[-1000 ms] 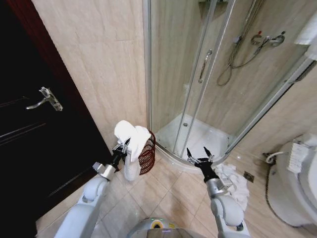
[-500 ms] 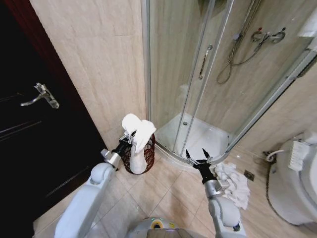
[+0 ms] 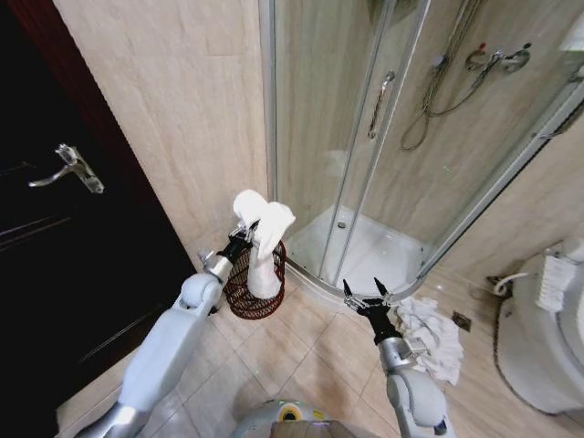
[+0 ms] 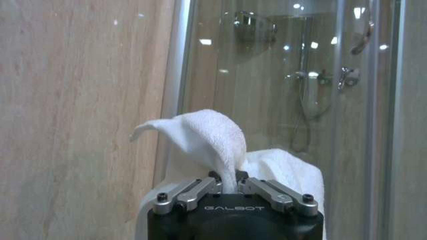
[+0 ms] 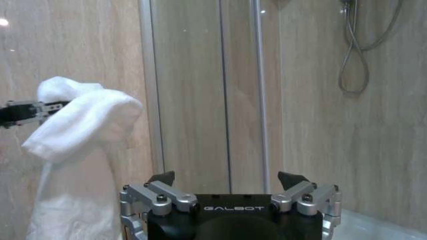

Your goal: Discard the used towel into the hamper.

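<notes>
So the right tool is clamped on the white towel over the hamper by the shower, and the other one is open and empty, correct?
Not quite: the left tool is clamped on the white towel over the hamper by the shower. The right tool is the open, empty one. The head view shows both; the left wrist view shows the towel pinched in the left tool.

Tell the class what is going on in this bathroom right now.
The robot's left gripper is shut on a white towel, holding it above the reddish-brown wire hamper by the shower glass. The towel's lower end hangs down into the hamper. The right gripper waits open, empty, near another crumpled white cloth on the floor.
</notes>
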